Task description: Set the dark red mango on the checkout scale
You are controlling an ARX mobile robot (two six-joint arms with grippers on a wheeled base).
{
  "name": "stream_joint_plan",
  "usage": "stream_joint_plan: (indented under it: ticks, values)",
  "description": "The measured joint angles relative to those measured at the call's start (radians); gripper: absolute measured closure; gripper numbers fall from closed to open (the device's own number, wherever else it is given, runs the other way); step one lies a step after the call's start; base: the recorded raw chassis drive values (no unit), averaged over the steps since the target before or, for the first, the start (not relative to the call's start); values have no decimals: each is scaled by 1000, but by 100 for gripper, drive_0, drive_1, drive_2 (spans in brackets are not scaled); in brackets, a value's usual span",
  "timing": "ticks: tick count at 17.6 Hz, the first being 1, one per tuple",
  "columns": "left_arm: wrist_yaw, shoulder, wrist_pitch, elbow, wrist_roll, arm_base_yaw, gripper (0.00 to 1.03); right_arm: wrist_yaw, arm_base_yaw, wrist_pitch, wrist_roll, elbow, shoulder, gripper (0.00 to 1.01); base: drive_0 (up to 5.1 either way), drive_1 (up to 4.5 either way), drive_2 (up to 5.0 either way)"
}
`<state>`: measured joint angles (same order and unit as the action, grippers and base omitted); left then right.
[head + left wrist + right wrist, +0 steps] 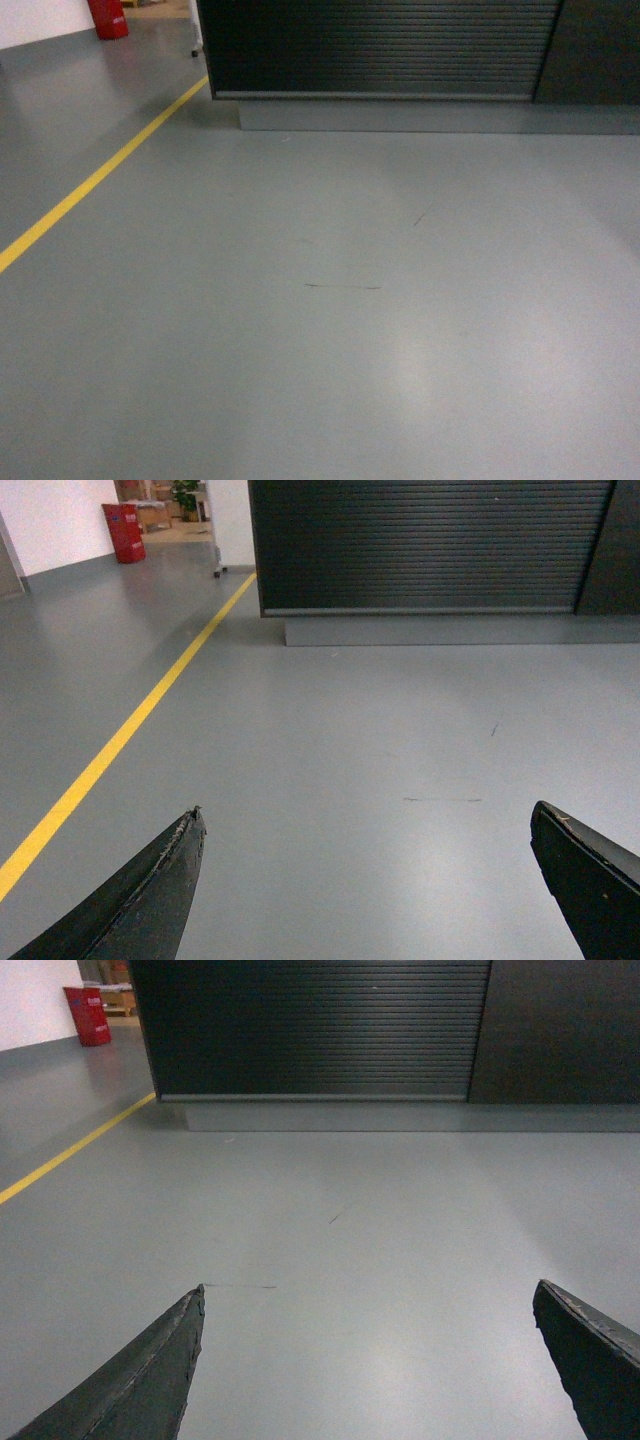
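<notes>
A tall dark unit stands at the far side of the room, with a ribbed front and a grey plinth [430,115] under it, well apart from the robot. Between them lies the grey floor [330,330], with a yellow line [90,185] running slantwise on the left and a thin dark scratch [343,287] near the middle. A red container [108,17] stands far off at the left. The left pincer [365,865] is spread wide and holds nothing; only its two dark fingertips [150,900] show above the floor. The right pincer [370,1345] is also wide and holds nothing. The dark red mango and the scale do not appear in any view, so I cannot tell where they are.
</notes>
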<state>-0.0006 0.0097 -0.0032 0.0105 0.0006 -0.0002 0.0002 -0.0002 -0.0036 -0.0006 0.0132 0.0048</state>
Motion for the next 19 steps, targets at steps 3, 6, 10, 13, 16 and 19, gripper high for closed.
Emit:
stream_joint_plan:
  ticks: [3, 6, 10, 13, 16, 19]
  values:
    - [0, 0, 0, 0, 0, 0, 5, 0, 0, 0, 0, 0, 0, 3, 0, 0, 0]
    - [0, 0, 0, 0, 0, 0, 5, 0, 0, 0, 0, 0, 0, 3, 0, 0, 0]
    - [0, 0, 0, 0, 0, 0, 5, 0, 0, 0, 0, 0, 0, 3, 0, 0, 0]
    - [0, 0, 0, 0, 0, 0, 5, 0, 0, 0, 0, 0, 0, 3, 0, 0, 0]
    - [0, 0, 0, 0, 0, 0, 5, 0, 0, 0, 0, 0, 0, 3, 0, 0, 0]
    - [0, 0, 0, 0, 0, 0, 5, 0, 0, 0, 0, 0, 0, 3, 0, 0, 0]
